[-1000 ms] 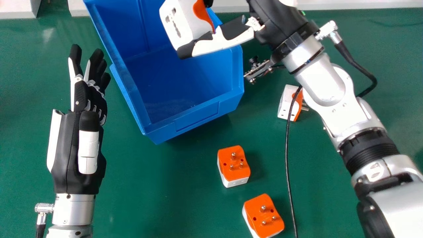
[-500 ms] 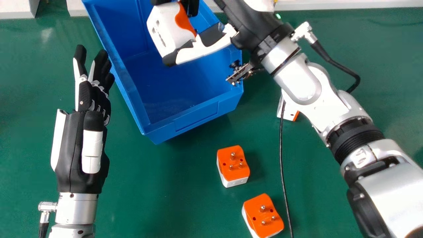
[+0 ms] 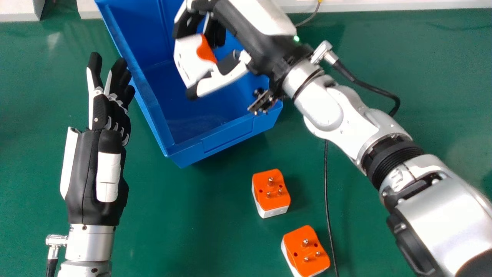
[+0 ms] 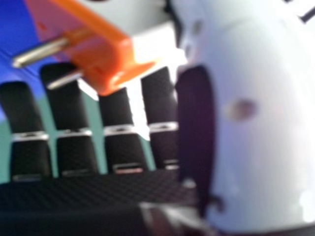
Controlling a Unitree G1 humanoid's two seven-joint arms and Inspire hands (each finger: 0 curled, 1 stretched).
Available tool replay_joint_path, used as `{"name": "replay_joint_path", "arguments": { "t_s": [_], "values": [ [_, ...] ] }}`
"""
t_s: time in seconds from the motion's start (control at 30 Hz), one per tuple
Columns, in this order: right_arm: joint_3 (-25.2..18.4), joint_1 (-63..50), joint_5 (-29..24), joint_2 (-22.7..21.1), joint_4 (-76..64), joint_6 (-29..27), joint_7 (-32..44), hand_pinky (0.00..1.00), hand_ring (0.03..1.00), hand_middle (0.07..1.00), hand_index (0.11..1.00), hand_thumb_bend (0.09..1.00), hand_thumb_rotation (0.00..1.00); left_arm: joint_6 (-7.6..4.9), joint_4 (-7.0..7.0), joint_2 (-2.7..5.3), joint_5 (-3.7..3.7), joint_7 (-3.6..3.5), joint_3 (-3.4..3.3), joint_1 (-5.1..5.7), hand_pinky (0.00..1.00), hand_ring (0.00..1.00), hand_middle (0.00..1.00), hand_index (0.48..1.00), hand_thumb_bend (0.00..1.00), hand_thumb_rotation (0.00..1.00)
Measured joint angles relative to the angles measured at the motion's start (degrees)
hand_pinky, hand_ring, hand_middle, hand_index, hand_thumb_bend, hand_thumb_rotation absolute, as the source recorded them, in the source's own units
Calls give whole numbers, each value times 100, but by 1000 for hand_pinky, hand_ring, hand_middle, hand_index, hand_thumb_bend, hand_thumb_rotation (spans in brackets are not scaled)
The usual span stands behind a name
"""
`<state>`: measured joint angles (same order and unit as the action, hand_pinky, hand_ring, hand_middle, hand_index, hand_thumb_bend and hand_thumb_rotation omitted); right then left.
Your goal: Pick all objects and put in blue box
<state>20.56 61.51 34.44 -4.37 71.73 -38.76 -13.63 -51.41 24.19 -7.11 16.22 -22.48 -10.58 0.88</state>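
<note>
Head view: the right hand pinches a plug adapter over the blue box; the left hand idles, fingers extended. Two adapters sit on the worktop.

Right hand view: pins jut from the orange face; likely light, rigid, smooth; grip the white sides.

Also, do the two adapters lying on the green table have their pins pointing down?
No, the adapter nearer the blue box and the other adapter both show their pins on top.
</note>
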Motion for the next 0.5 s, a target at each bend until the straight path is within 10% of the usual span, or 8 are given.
{"name": "replay_joint_path", "arguments": {
  "t_s": [0.3,0.5],
  "values": [
    [-41,32,-79,-23,10,-78,25,402,440,522,515,518,26,-1,-7,10,-10,49,7,1,995,993,995,982,882,957],
    [-67,32,-173,-25,10,-121,150,446,569,633,631,829,86,1,-27,86,14,94,10,2,972,968,977,978,877,956]
  ]
}}
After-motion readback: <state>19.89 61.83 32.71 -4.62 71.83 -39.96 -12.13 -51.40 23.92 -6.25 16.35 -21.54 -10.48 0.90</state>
